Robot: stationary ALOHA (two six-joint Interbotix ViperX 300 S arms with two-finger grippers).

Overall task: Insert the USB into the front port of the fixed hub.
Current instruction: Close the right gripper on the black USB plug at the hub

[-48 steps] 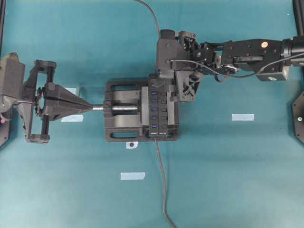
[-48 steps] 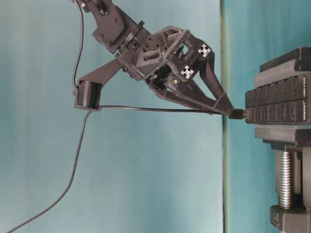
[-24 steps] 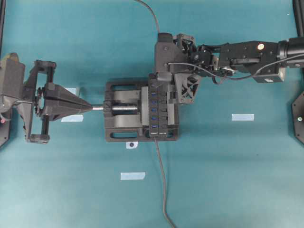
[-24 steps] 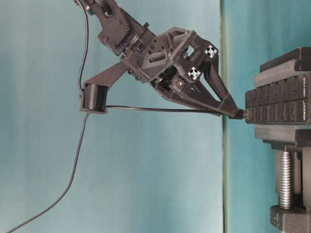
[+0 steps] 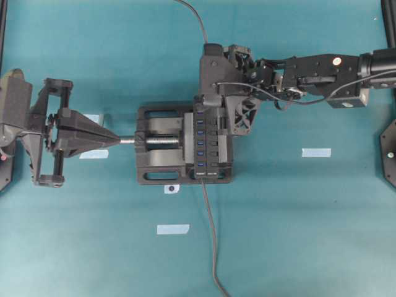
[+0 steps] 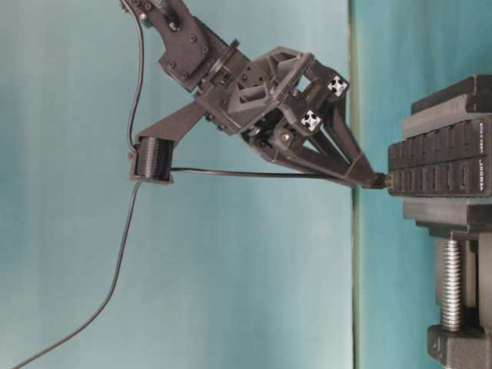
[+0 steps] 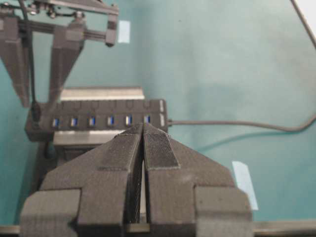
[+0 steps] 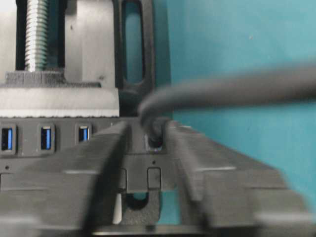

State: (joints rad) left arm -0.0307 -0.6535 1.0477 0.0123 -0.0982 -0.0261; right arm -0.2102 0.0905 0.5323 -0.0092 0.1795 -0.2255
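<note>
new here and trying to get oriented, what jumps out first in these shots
The right claw stands out first, closing on the USB at the end of the fixed hub, its thin cable trailing away. The hub, with its row of blue ports, sits clamped in a black vise at the table's middle. At far left, the left claw rests shut, pointing at the vise screw.

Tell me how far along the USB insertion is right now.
Done: the USB has been carried to the end port of the fixed hub clamped in the vise. In hand: the right tool is closing on the plug at the port mouth. Left: confirm full seating, release. The left tool sits shut, idle.
</note>
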